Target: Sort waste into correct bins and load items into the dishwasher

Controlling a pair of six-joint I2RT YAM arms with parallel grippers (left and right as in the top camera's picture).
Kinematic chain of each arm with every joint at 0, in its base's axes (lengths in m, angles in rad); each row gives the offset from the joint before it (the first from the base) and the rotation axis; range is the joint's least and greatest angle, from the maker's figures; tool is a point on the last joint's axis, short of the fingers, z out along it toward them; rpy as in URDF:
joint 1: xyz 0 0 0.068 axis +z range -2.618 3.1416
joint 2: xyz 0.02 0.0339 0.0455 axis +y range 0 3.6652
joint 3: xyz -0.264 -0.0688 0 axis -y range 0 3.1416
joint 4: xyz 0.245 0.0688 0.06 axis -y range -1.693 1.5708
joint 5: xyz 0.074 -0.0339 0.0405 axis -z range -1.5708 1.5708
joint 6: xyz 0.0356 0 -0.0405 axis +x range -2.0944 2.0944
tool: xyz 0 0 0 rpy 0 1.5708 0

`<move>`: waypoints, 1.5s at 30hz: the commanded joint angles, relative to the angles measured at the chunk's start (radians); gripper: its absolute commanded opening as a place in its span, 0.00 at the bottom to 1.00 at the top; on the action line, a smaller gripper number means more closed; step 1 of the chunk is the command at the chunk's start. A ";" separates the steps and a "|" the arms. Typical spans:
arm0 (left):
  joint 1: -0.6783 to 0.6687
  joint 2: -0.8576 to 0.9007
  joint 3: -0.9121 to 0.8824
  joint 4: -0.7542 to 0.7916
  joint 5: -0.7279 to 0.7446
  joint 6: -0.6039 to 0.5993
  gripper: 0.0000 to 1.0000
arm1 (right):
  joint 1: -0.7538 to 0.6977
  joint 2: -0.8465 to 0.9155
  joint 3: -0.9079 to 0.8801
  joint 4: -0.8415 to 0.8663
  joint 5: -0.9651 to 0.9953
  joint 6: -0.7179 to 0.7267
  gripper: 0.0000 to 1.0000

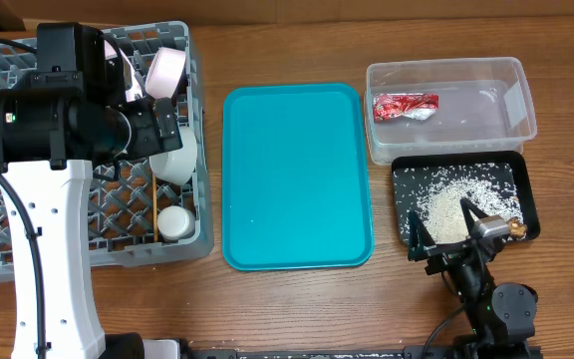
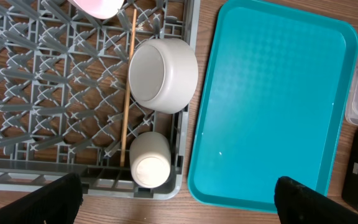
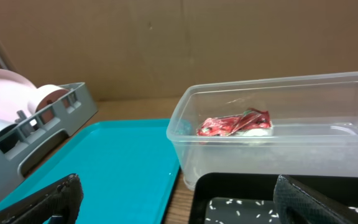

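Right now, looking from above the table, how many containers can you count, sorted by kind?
Rack: 1, the grey dish rack
Trays: 2, the teal tray and the black tray
Tub: 1, the clear tub
Total: 4

Left arm (image 1: pixel 53 249), left side of the overhead frame: a long white link, bulky black joint housings on top, one tiny green light, and a black cable (image 1: pixel 34 261) running alongside. Right arm (image 1: pixel 488 294), lower right: all black and slimmer, with wedge-shaped black fingers (image 1: pixel 416 239).
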 commanded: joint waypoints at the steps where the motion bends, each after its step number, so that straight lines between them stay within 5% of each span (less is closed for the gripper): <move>1: -0.005 0.002 0.008 0.002 0.010 -0.007 1.00 | -0.012 -0.013 -0.013 0.019 0.016 -0.003 1.00; 30: -0.003 -0.016 0.008 -0.001 -0.008 -0.003 1.00 | -0.012 -0.013 -0.027 0.051 0.016 -0.002 1.00; 38: -0.005 -0.202 -0.048 0.183 -0.016 -0.002 1.00 | -0.012 -0.013 -0.027 0.050 0.016 -0.001 1.00; 45: -0.005 -0.563 -0.457 0.520 -0.014 0.072 1.00 | -0.012 -0.013 -0.027 0.050 0.016 -0.002 1.00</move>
